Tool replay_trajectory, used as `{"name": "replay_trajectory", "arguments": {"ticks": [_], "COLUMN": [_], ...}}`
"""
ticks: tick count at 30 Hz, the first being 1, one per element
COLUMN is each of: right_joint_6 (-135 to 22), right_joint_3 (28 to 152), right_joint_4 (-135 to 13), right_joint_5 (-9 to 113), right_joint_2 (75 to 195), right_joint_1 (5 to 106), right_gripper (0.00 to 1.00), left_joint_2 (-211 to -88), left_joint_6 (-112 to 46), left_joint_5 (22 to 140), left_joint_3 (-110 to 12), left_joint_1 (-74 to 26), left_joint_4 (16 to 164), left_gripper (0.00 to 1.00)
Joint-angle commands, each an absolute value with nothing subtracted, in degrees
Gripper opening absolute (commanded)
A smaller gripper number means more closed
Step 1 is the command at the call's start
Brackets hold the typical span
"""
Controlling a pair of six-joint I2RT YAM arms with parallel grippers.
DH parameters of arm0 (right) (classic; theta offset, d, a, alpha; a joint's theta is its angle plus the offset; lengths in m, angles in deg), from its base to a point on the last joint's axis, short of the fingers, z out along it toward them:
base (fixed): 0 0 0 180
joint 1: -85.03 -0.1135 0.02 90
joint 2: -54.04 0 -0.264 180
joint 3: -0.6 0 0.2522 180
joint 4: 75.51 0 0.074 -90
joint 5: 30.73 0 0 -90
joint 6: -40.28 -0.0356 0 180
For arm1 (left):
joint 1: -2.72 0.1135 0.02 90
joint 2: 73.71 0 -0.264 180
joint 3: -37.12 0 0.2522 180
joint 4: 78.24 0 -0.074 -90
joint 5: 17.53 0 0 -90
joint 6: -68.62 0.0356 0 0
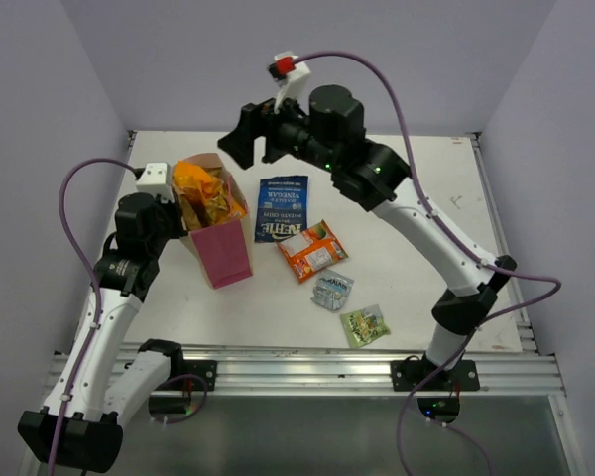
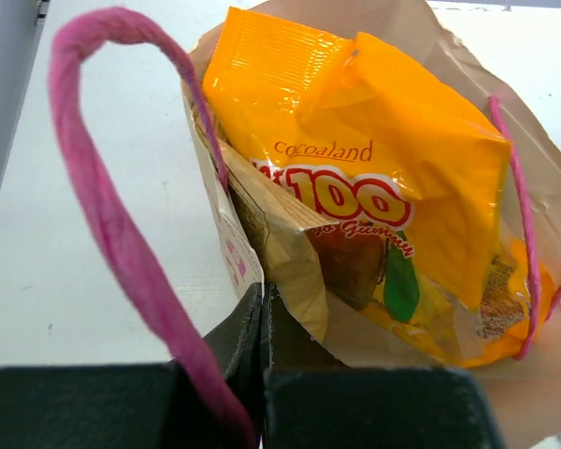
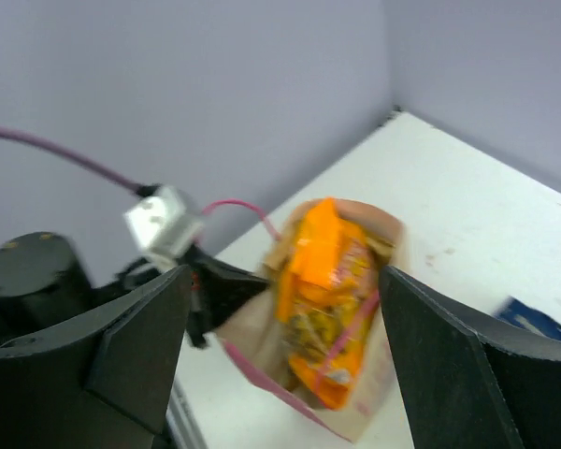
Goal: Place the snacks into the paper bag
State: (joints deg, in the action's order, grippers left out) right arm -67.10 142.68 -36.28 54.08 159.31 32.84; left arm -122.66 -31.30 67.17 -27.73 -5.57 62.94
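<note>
orange-yellow bag (image 2: 355,140): it is inside the paper bag (image 1: 225,256), but its top sticks out above the rim and it leans.
paper bag: it stands upright on the left part of the table (image 1: 416,178), with the mouth open to above.
left gripper (image 2: 262,323): fingers together, clamped on the left wall of the paper bag, just beside the pink handle (image 2: 103,215).
right gripper (image 1: 246,147): fingers well apart and empty, hovering above and behind the bag mouth.
snacks outside: dark blue chip bag (image 1: 281,208), orange-red pack (image 1: 312,250), small silver-blue packet (image 1: 332,290) and small green packet (image 1: 364,325), all flat to the right of the paper bag.
step in hand: we judge it is to fetch the next snack; the dark blue chip bag lies nearest.
how to do it well: we should pinch it by one edge, lift it above the rim, and let it go beside the orange-yellow bag while the left gripper holds the mouth open.
risk: the orange-yellow bag may block the mouth; we think a push down first can help.
</note>
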Motion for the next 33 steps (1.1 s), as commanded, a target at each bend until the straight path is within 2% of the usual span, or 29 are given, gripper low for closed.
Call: {"name": "replay_trajectory", "arguments": {"ticks": [1,3,8,15,24,25,26,28,29,31,33], "right_joint_6": [-68.7,-71.4,-68.2,-69.1,-68.9,-69.1,-69.4,-70.0,-70.2,-70.1,-69.6], "right_joint_3": [133.6,127.7,127.1,136.6,137.7,137.6,137.4,136.3,135.8,134.7,133.2], "right_joint_4": [-32.1,-32.2,-29.9,-27.2,-28.4,-28.4,-28.4,-28.4,-28.4,-27.5,-27.3], "right_joint_5": [59.0,58.5,59.1,59.1,61.1,60.2,59.6,59.4,58.1,58.0,58.6], "right_joint_2": [157.2,158.3,169.2,185.3,191.8,192.7,193.2,193.7,194.0,194.2,193.9], "right_joint_1": [40.4,46.0,51.9,53.7,54.2,54.2,54.3,54.3,54.2,54.3,54.3], "right_gripper": [0.85,0.87,0.91,0.93,0.91,0.88,0.74,0.56,0.39,0.34,0.38], "left_joint_2": [-121.5,-120.7,-118.6,-117.7,-119.8,-119.9,-120.1,-120.6,-120.7,-121.0,-121.0], "left_joint_6": [-31.4,-31.5,-32.5,-35.4,-34.9,-34.9,-34.9,-34.8,-34.8,-34.8,-34.8], "left_joint_5": [61.7,57.5,54.3,52.7,55.3,55.6,55.7,55.9,56.0,56.3,56.5], "left_joint_3": [-26.6,-26.8,-25.9,-25.8,-27.3,-27.8,-27.9,-28.0,-28.0,-27.8,-27.6], "left_joint_1": [-5.8,-5.7,-5.7,-5.7,-5.7,-5.7,-5.7,-5.7,-5.7,-5.7,-5.7], "left_joint_4": [64.0,63.2,61.3,59.4,59.6,59.6,59.7,60.1,60.1,60.3,60.8], "left_gripper": [0.00,0.00,0.00,0.00,0.00,0.00,0.00,0.00,0.00,0.00,0.00]}}
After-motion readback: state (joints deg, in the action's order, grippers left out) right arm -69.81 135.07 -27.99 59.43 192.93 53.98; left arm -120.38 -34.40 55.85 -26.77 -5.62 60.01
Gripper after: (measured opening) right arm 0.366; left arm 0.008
